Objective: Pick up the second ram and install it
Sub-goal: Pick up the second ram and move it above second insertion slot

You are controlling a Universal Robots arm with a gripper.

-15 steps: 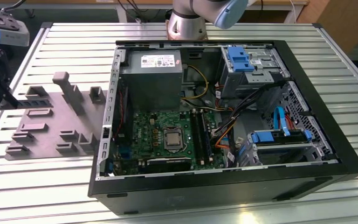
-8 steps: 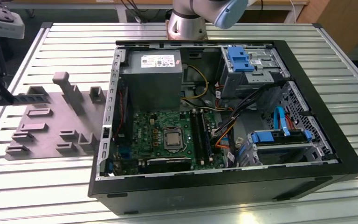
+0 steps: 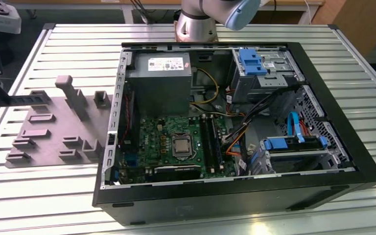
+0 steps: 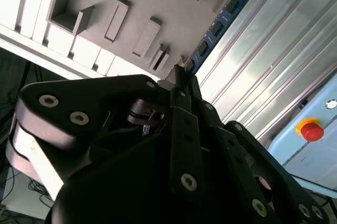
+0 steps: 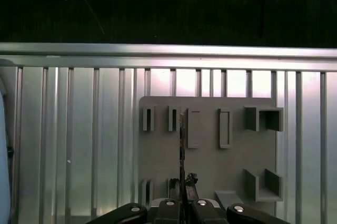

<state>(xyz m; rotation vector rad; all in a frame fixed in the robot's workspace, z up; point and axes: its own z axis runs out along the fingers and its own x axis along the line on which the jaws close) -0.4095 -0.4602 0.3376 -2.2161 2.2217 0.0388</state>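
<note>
Blue-green second ram point(image 4: 217, 26) clamped in pincer point(image 4: 181, 79), over grey fixture point(image 5: 210, 166)

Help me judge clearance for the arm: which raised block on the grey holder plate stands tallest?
The long slab at the far end of the plate in the exterior view; it rises above the others, all short blocks.

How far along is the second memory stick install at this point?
Done: the gripper is closed on the memory stick at the grey tray, outside the computer case. In hand: the stick, held away from the motherboard. Left: seating it in the black slots; the install has not started.
</note>
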